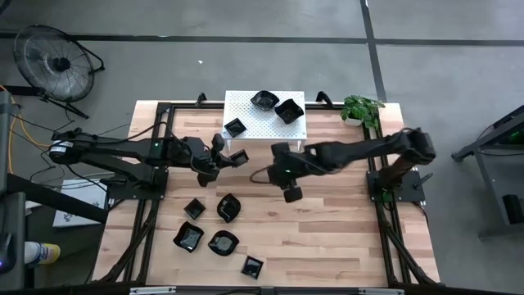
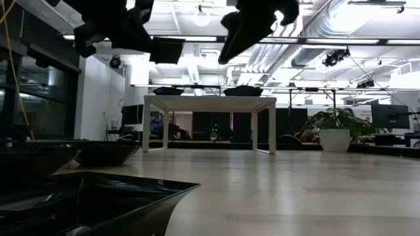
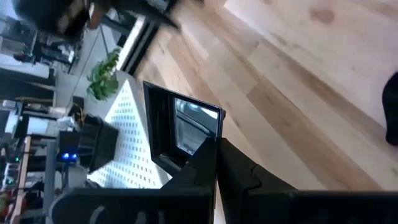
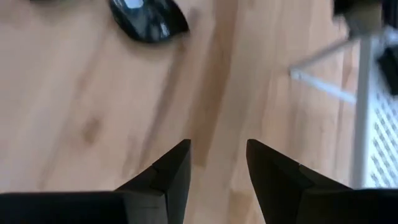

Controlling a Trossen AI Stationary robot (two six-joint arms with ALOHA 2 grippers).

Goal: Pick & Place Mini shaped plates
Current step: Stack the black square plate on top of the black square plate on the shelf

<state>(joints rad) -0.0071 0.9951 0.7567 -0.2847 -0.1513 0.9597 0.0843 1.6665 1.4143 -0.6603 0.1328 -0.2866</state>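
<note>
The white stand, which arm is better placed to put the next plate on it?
Left. The left gripper is shut on a square plate beside the white stand. The right gripper hangs open and empty above bare table, the loose plates nearer the front.

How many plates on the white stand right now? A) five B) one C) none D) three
D: the high view shows three black plates on the white perforated stand; a fourth is clamped in the left gripper beside it, not yet on it.
</note>
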